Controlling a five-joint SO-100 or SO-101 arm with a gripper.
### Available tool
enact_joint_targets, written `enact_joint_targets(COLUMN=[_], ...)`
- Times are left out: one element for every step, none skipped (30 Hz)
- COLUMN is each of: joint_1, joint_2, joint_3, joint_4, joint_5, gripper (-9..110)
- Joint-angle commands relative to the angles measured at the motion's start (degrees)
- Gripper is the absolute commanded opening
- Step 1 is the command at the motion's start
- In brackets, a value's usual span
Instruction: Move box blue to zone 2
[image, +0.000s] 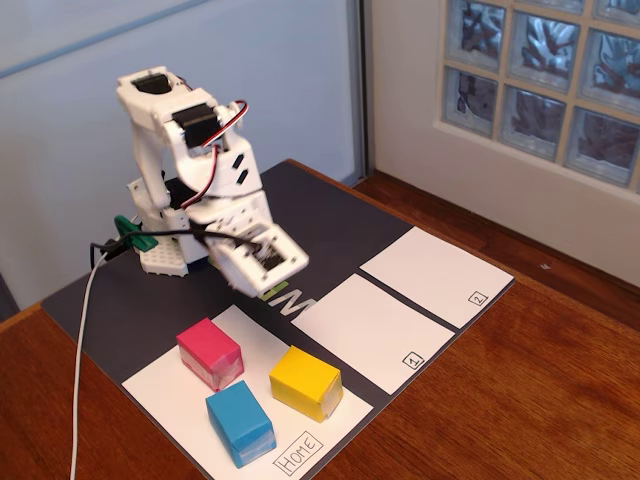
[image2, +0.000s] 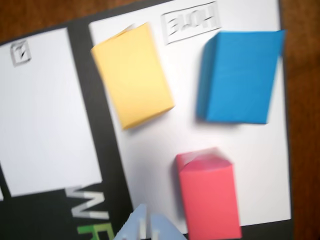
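The blue box (image: 240, 422) stands on the Home sheet (image: 165, 400) at its front corner, next to the "Home" label. In the wrist view the blue box (image2: 239, 77) is at the upper right. Zone 2 (image: 435, 272), a white rectangle with a boxed "2", lies at the far right of the dark mat and is out of the wrist view. My gripper (image: 285, 268) hangs above the mat behind the Home sheet, well away from the blue box. Its pale tips (image2: 145, 225) show at the bottom edge, pressed together and empty.
A pink block (image: 210, 353) (image2: 207, 195) and a yellow block (image: 305, 382) (image2: 132, 75) share the Home sheet (image2: 150, 150). Zone 1 (image: 370, 330) (image2: 45, 110) lies between Home and zone 2. A white cable (image: 82, 340) runs down the left. A wall and glass-block window stand behind.
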Motion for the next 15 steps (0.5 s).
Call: enact_joint_targets(joint_1=[3.3, 4.0, 4.7, 5.4, 5.8, 6.3, 6.6, 6.9, 6.9, 7.0, 7.1, 7.1, 7.0, 6.9, 6.9], joint_2=[-5.9, -8.3, -10.9, -13.5, -16.0, -18.1, -20.0, -21.8, -23.8, -25.7, -27.1, -28.5, -30.1, -32.1, -33.9], joint_3=[-10.1, -13.0, -15.9, -19.0, -21.7, -23.6, -25.2, -26.8, -28.8, -30.8, -32.3, -33.7, -35.7, -38.2, -40.4], joint_4=[2.2, 3.3, 4.5, 5.7, 6.6, 6.9, 7.0, 7.3, 8.1, 8.6, 8.7, 9.0, 9.8, 10.9, 11.9], joint_5=[-1.1, -1.9, -2.9, -4.0, -4.9, -5.9, -6.6, -7.3, -8.1, -9.1, -9.7, -10.0, -10.4, -10.9, -11.3], gripper=[0, 0, 0, 0, 0, 0, 0, 0, 0, 0, 0, 0, 0, 0, 0])
